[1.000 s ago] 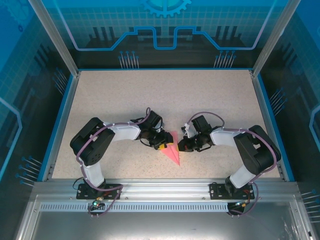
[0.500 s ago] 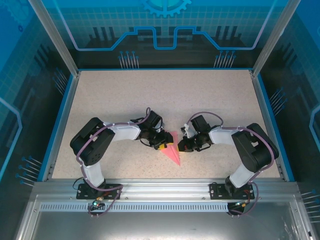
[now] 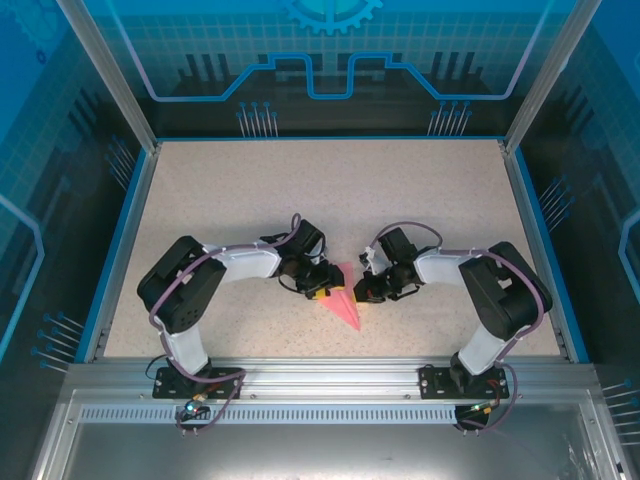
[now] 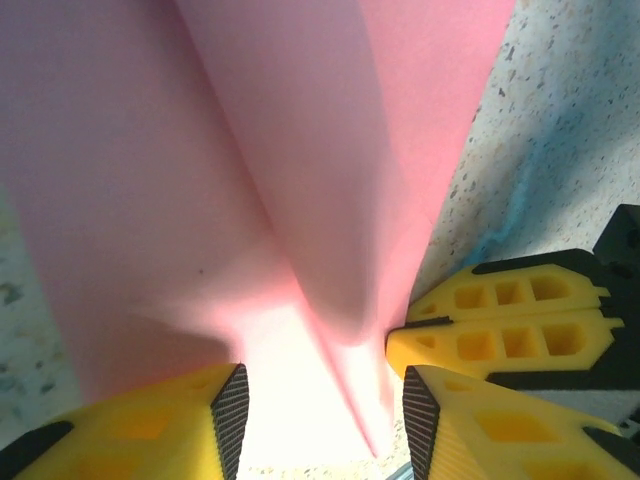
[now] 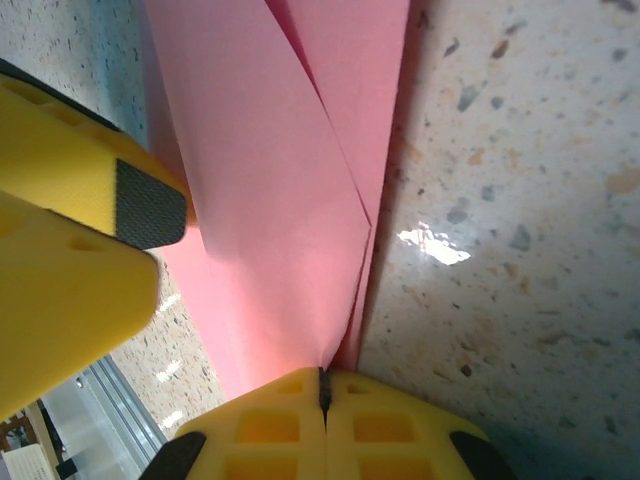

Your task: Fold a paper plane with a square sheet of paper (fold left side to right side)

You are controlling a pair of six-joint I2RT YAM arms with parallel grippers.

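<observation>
Right hand (image 5: 322,380) pinches paper (image 5: 270,180); left hand (image 4: 320,410) straddles it.

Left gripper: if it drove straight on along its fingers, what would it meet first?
The pink paper, lying between the left gripper's open fingers and humped into a fold just ahead. The right gripper, shut on its edge, sits to the side, probably outside that line.

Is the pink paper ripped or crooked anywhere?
No rips show. The folded pink-red paper sheet does look puffy: its layers bulge up in a ridge inside the open left gripper instead of lying flat. The right gripper is shut, pinching one edge.
</observation>
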